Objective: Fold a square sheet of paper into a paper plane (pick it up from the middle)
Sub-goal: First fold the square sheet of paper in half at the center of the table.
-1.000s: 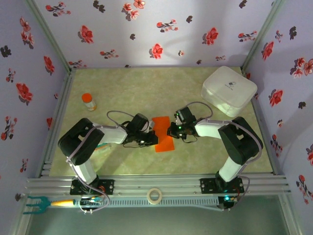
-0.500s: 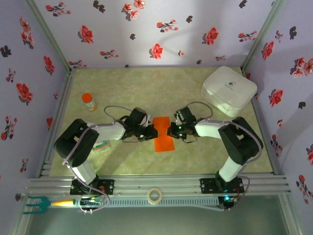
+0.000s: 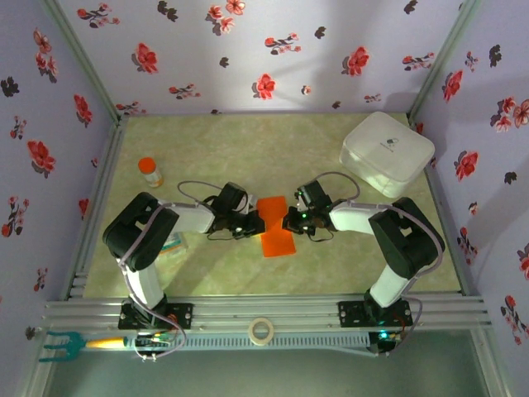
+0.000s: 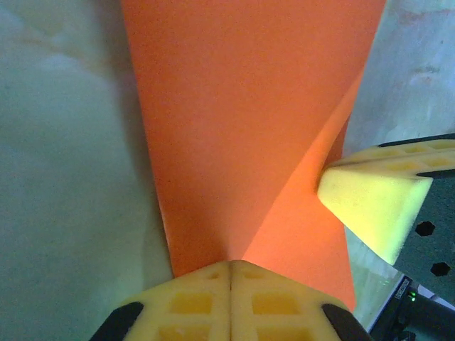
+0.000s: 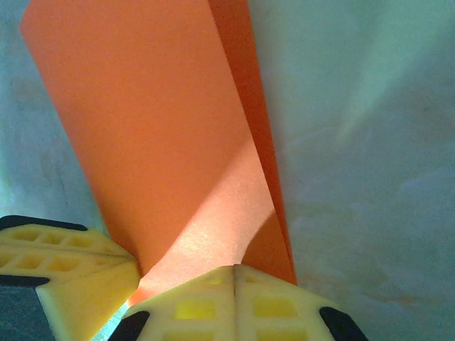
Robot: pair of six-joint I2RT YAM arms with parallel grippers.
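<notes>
The square sheet of paper is bright orange-red and folded into a narrow strip, lying mid-table between the two arms. My left gripper meets its left edge at the middle, jaws shut, with the paper running into the seam of the fingertips. The edge of a shadow runs from there across towards the right gripper. My right gripper is shut on the opposite edge, where a flap of the paper rises to its tips. The left gripper's finger shows at lower left in the right wrist view.
A white case stands at the back right. An orange-capped bottle stands at the left, with a small packet by the left arm. A tape roll lies on the front rail. Flowered walls close three sides.
My left gripper has slid from the paper's lower left up to the middle of its left edge, and the left elbow swung out and back. The right arm has not moved.
</notes>
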